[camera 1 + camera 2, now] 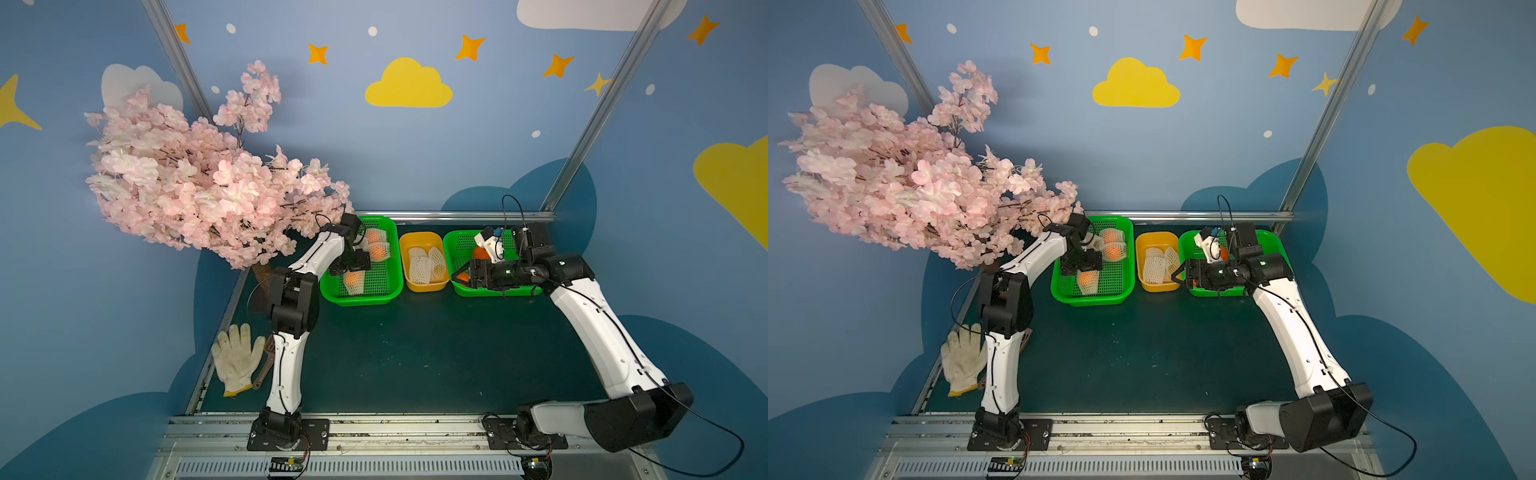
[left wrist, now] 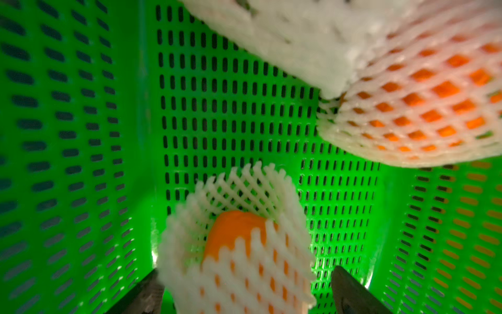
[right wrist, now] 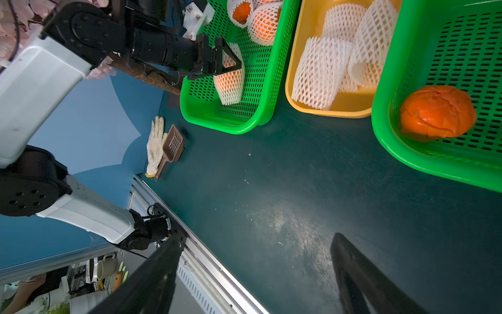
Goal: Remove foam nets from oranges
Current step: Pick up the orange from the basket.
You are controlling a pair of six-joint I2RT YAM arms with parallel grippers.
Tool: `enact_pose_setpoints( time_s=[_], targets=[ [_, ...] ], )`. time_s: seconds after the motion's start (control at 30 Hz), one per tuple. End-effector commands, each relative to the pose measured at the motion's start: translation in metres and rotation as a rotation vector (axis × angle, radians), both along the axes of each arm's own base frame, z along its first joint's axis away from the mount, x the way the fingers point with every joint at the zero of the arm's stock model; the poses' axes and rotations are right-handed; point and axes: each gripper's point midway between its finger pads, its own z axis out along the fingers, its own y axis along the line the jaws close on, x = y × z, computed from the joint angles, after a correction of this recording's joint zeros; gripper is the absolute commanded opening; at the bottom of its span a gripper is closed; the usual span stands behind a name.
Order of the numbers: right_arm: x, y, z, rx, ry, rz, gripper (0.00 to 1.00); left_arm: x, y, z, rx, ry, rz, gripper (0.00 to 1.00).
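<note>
In the left green basket [image 1: 361, 300], my left gripper [image 1: 352, 274] [image 2: 245, 271] is open, its fingers [image 2: 350, 293] on either side of an orange in its foam net [image 1: 354, 283] [image 2: 244, 261] [image 3: 229, 81]. One finger touches the net's edge and the other stands apart. Two more netted oranges [image 1: 377, 249] [image 2: 423, 108] lie further back. My right gripper [image 1: 459, 276] [image 3: 255, 239] is open and empty above the front left corner of the right green basket [image 1: 461, 241] [image 3: 434, 168]. A bare orange [image 3: 437, 111] [image 1: 480, 252] lies in that basket.
A yellow tub [image 1: 424, 286] [image 3: 326, 112] between the baskets holds several empty foam nets [image 1: 424, 264] [image 3: 320, 70]. A pink blossom tree [image 1: 199, 187] overhangs the left arm. A white glove [image 1: 237, 361] and a brown scoop [image 3: 172, 146] lie at the table's left edge.
</note>
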Motion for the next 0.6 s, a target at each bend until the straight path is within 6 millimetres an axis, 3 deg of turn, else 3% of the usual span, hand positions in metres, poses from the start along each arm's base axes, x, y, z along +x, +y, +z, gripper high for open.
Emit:
enact_pose_setpoints(
  time_s=[0.0, 0.17, 0.33, 0.57],
  targets=[
    [-0.002, 0.003, 0.007, 0.018, -0.025, 0.007, 0.86, 0.0, -0.001, -0.005, -0.002, 0.023, -0.021, 0.94],
    [-0.005, 0.001, 0.006, 0.014, -0.021, 0.002, 0.86, -0.002, 0.002, -0.019, 0.017, 0.071, -0.021, 0.9],
    [-0.007, 0.001, 0.002, 0.013, -0.01, 0.006, 0.86, 0.0, 0.002, -0.016, 0.014, 0.052, -0.026, 0.8],
    [-0.007, -0.002, -0.011, -0.017, 0.008, 0.009, 0.86, 0.0, -0.007, -0.005, -0.038, 0.039, -0.071, 0.55]
  ],
)
